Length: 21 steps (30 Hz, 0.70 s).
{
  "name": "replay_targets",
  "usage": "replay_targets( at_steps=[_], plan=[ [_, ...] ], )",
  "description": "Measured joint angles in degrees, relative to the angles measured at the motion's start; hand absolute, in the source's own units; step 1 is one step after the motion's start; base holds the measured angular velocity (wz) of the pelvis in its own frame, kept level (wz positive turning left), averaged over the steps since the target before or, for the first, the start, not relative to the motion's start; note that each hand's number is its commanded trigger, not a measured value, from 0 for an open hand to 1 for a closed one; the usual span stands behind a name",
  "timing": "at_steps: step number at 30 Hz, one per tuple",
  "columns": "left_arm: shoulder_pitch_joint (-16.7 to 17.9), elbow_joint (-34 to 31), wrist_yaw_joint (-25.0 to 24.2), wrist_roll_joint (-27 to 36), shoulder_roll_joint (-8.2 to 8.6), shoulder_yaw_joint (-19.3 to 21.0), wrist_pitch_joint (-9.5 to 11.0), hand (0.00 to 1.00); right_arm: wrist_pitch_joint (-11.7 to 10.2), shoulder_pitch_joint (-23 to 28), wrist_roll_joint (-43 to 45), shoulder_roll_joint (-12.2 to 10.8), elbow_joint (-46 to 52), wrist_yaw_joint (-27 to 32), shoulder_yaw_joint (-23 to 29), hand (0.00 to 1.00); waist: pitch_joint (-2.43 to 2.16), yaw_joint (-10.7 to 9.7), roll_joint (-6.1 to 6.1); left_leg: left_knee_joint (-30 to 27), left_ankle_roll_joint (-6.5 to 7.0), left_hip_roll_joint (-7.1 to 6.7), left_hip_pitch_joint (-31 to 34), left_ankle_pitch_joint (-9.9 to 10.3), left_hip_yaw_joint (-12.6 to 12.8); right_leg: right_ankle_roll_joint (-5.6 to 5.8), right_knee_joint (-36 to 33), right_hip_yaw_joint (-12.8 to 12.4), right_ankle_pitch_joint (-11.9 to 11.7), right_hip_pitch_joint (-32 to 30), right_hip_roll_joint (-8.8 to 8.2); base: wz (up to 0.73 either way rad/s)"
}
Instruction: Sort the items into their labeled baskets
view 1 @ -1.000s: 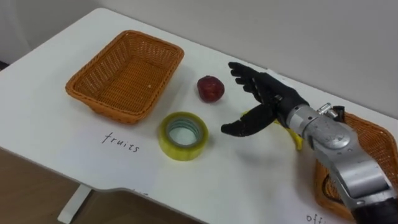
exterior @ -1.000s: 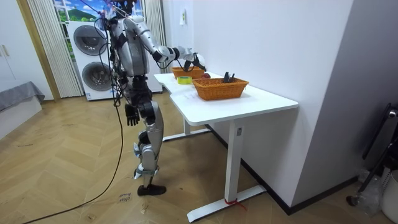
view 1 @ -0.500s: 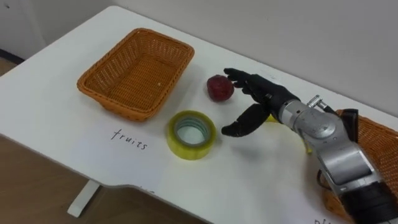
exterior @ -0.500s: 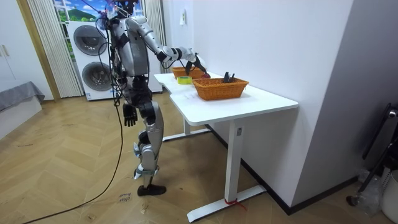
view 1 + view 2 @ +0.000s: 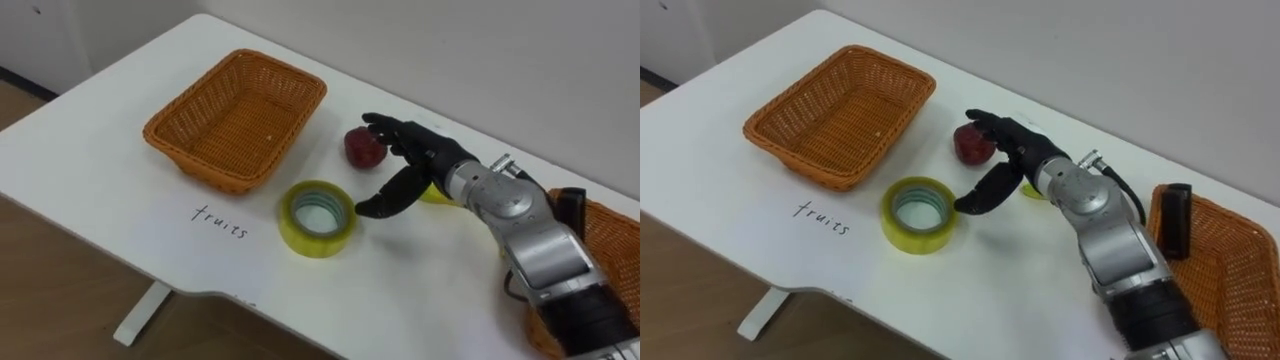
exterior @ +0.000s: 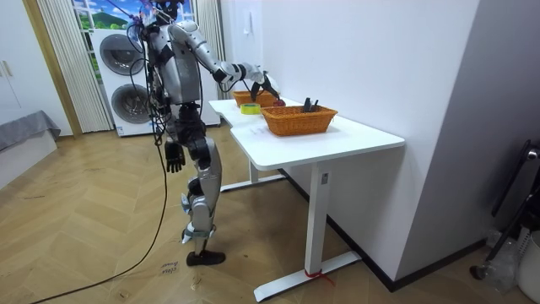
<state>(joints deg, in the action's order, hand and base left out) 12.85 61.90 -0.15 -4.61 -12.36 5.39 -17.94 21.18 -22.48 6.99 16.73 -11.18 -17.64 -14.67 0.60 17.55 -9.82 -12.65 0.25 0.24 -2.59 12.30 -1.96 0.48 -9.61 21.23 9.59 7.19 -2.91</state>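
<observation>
Left eye view: the fruit basket is empty. Right of it lie a red fruit and, nearer the robot, a yellow tape roll. The right hand, fingers spread and grasping nothing, is at the fruit, half hiding something yellow.

Right eye view: far right of the fruit basket, a second basket, cut off, holds a dark object.

Room view: the left hand hangs low, and its grip is unreadable.

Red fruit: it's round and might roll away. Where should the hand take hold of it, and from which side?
Probably across its round middle, from the robot's right: the open right hand is there, fingers past the red fruit's far side, thumb nearer.
</observation>
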Motion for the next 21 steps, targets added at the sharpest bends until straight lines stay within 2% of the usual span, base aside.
replay_targets(
  at_steps=[6, 15, 21],
  plan=[
    [0.0, -0.1, 0.0, -0.1, 0.03, 0.0, -0.5, 0.00, 0.0, -0.1, 0.0, -0.1, 0.0, 0.2, 0.0, 0.00, 0.06, 0.1, 0.09, 0.0, 0.00, -0.01, 0.1, 0.0, 0.0, 0.00, 0.0, 0.0, 0.0, -0.2, -0.02, 0.00],
    [-0.1, -1.2, 0.0, -0.1, 0.01, 0.0, -0.6, 0.00, 0.1, -2.4, -0.4, -0.1, 0.0, 1.4, 0.0, 0.00, -0.21, 0.1, -0.29, 0.7, 0.02, 0.01, -0.1, 0.0, 0.0, 0.00, 0.0, 0.1, 0.0, -0.3, 0.01, 0.00],
    [0.0, -1.2, 0.0, 0.0, 0.01, 0.0, -0.6, 0.00, 0.1, -3.3, -0.2, -0.1, 0.0, 1.4, -0.2, 0.00, -0.21, 0.0, -0.28, 0.8, 0.03, -0.01, -0.1, 0.0, -0.2, 0.01, 0.0, 0.3, 0.0, -0.3, -0.01, 0.00]
  ],
)
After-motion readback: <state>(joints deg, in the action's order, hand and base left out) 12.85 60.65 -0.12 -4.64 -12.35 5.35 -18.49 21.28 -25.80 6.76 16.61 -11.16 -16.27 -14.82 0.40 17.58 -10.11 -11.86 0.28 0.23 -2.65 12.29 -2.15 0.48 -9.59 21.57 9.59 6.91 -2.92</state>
